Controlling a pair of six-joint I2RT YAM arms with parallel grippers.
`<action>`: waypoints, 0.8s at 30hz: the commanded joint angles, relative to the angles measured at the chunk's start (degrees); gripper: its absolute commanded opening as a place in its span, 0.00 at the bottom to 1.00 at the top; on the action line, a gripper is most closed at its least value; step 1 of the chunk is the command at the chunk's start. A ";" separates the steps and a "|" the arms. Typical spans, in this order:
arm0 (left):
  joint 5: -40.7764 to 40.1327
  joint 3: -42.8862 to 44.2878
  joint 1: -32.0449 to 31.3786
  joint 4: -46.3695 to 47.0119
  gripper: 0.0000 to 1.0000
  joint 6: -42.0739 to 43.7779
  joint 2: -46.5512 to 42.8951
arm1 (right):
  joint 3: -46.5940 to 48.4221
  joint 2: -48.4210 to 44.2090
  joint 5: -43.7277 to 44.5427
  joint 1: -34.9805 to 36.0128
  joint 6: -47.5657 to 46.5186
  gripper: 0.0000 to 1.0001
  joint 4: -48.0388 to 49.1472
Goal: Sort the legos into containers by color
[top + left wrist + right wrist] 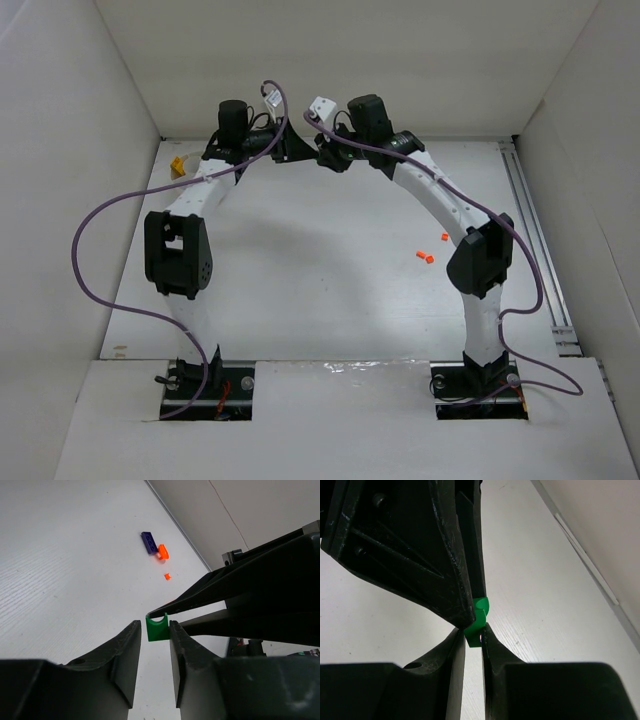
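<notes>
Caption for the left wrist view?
A green lego sits where left claw and right claw meet; dark blue lego and orange lego lie beyond.

Around the held lego point(158, 630): left gripper point(155, 626) just before it, right gripper point(472, 630) at its right, a lego pair point(150, 544) and a lone lego point(167, 576) well behind it.
</notes>
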 commanded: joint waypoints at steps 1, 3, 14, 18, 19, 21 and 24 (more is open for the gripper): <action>0.18 2.10 -0.22 -0.44 0.24 1.48 -1.40 | 0.04 -1.82 0.96 0.47 0.53 0.04 4.01; -0.35 2.10 -0.22 -0.44 0.17 1.48 -1.40 | 0.04 -1.82 0.96 0.99 0.53 0.05 4.01; -8.34 0.69 0.48 -0.79 0.04 3.24 -5.34 | -17.24 -12.87 -3.08 -1.29 -0.69 0.78 10.95; -15.54 0.69 4.33 -5.78 0.04 7.09 -9.38 | -27.19 -18.59 -4.13 -5.15 -1.31 0.80 11.48; -21.04 0.69 4.87 -10.06 0.04 10.76 -10.35 | -28.78 -19.48 -4.14 -6.12 -1.31 0.80 11.48; -26.86 0.69 6.19 -14.31 0.04 14.12 -12.98 | -32.29 -20.89 -3.44 -8.49 -1.31 0.80 11.48; -38.12 -0.72 9.00 -20.82 0.04 18.61 -14.84 | -32.83 -20.37 -2.82 -11.30 -0.70 0.80 9.82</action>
